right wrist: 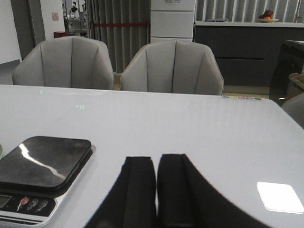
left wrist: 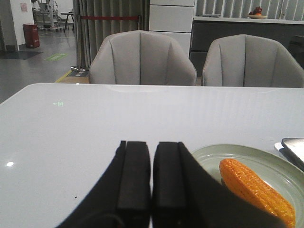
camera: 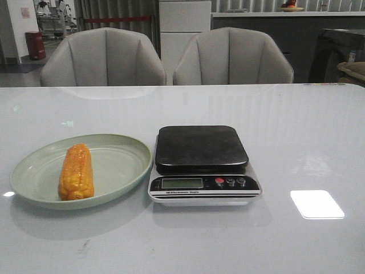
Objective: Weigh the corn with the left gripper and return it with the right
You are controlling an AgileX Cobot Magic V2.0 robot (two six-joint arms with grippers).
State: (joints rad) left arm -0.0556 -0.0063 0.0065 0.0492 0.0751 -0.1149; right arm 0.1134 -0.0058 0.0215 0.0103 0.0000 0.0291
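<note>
The orange-yellow corn [camera: 76,172] lies lengthwise on a pale green plate [camera: 122,165] at the table's left. The scale [camera: 202,164] with its black platform stands just right of the plate, nothing on it. Neither gripper shows in the front view. In the left wrist view my left gripper [left wrist: 152,145] is shut and empty, with the corn [left wrist: 254,190] and plate [left wrist: 266,159] beside it on one side. In the right wrist view my right gripper [right wrist: 156,159] is shut and empty, with the scale [right wrist: 42,173] off to its side.
The white glossy table [camera: 296,131] carries a bright light reflection [camera: 316,204] at the front right. Two grey chairs [camera: 102,57] stand behind the far edge. The scale's display and buttons [camera: 228,182] face the front.
</note>
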